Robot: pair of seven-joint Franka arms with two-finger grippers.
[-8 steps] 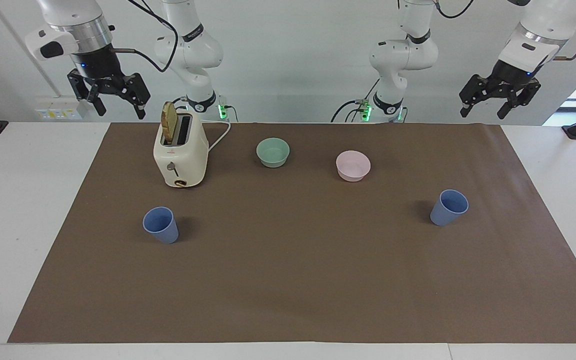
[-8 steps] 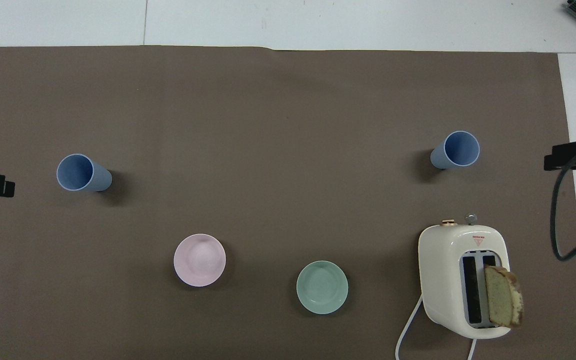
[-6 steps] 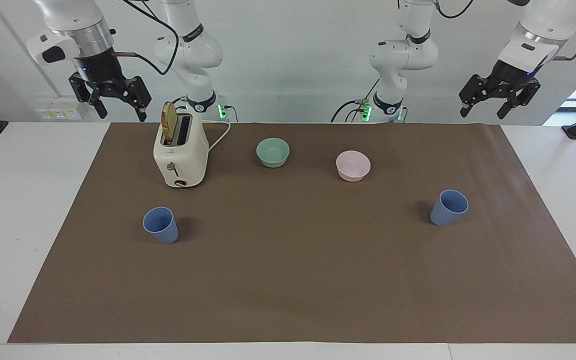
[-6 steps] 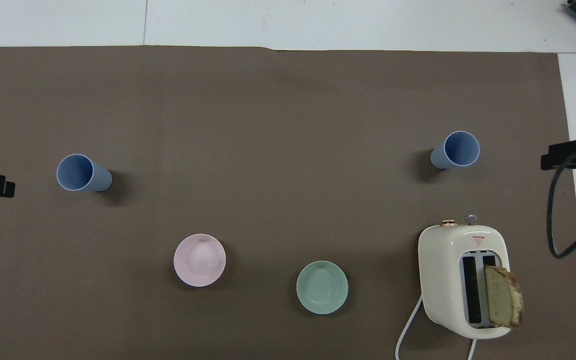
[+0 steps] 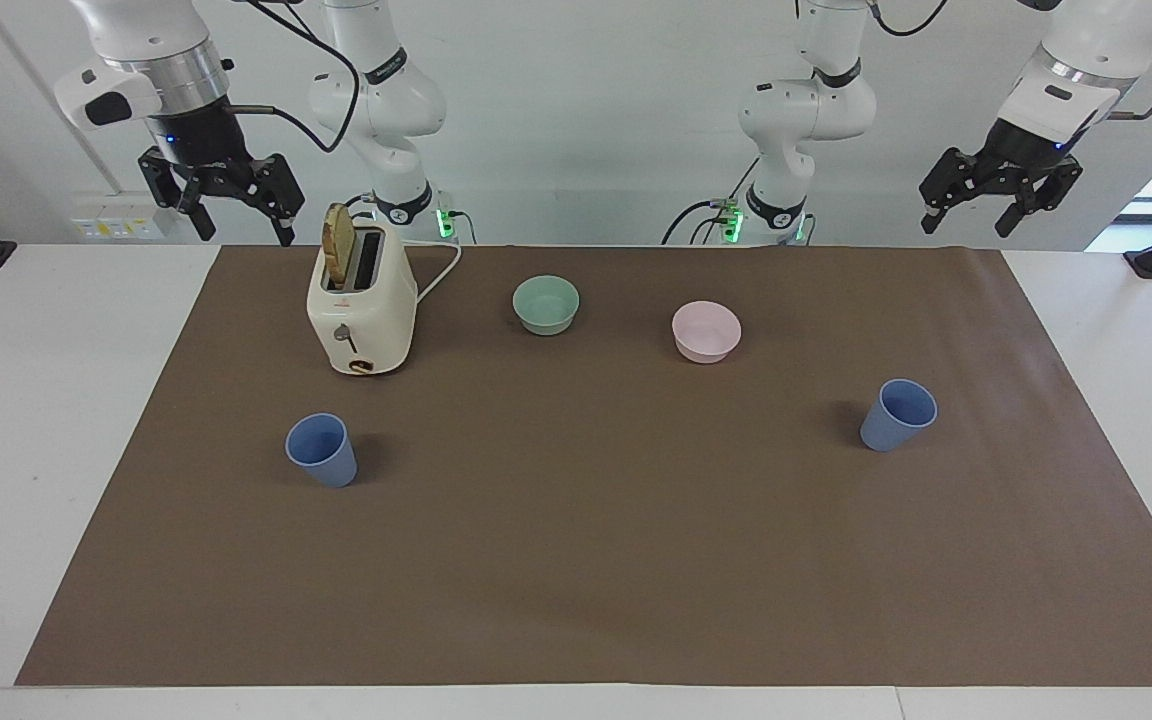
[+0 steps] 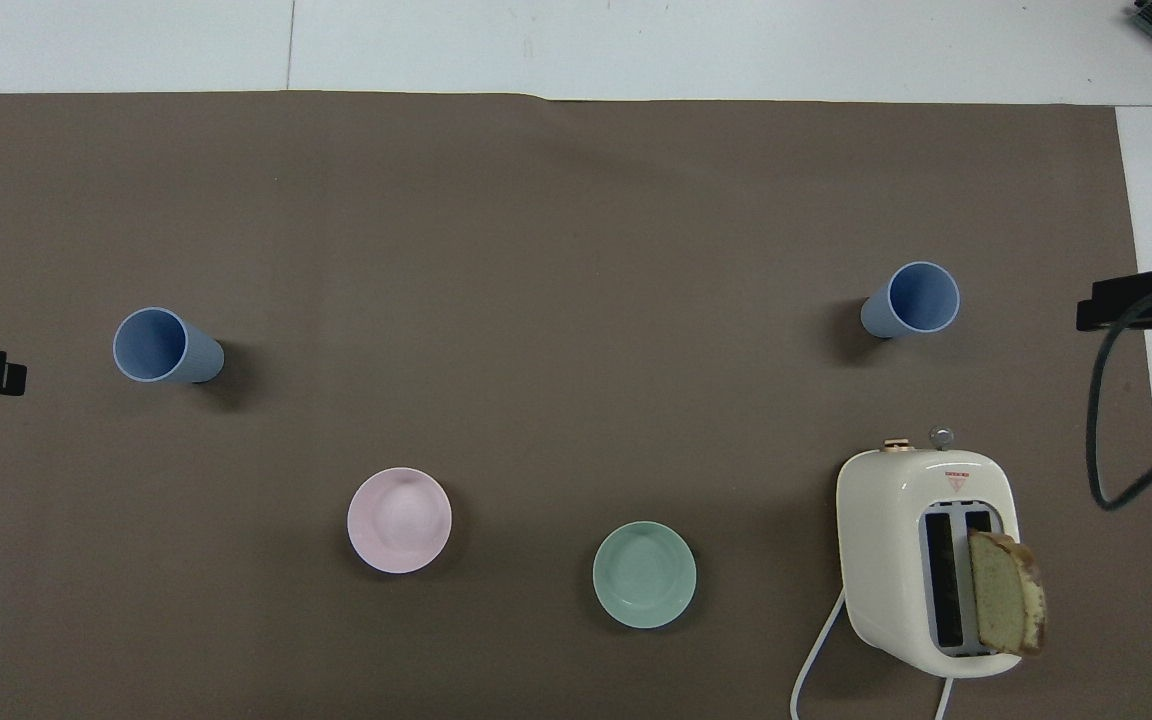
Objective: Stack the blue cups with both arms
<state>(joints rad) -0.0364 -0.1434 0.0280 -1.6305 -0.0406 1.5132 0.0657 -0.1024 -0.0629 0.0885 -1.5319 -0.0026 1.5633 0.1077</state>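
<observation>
Cups first: neither is touched yet. One cup (image 5: 321, 449) stands upright on the mat toward my right arm's end, farther from me than the toaster (image 5: 361, 303). The other cup (image 5: 898, 414) stands toward my left arm's end, well apart from the first, with the green bowl (image 5: 546, 304) and pink bowl (image 5: 706, 331) nearer to me between them.

What has changed in the last half second is small, and only in my arms. My right gripper (image 5: 232, 208) has shifted very slightly sideways; it hangs high over the mat's edge beside the toaster, fingers spread wide, holding nothing. My left gripper (image 5: 998, 198) has stayed still, and hangs high over the opposite corner of the mat, also spread wide and empty. The cups, bowls and toaster have not shifted.

I judge this the very start: both hands are ready, and each must descend to the cup on its own side before any stacking.
</observation>
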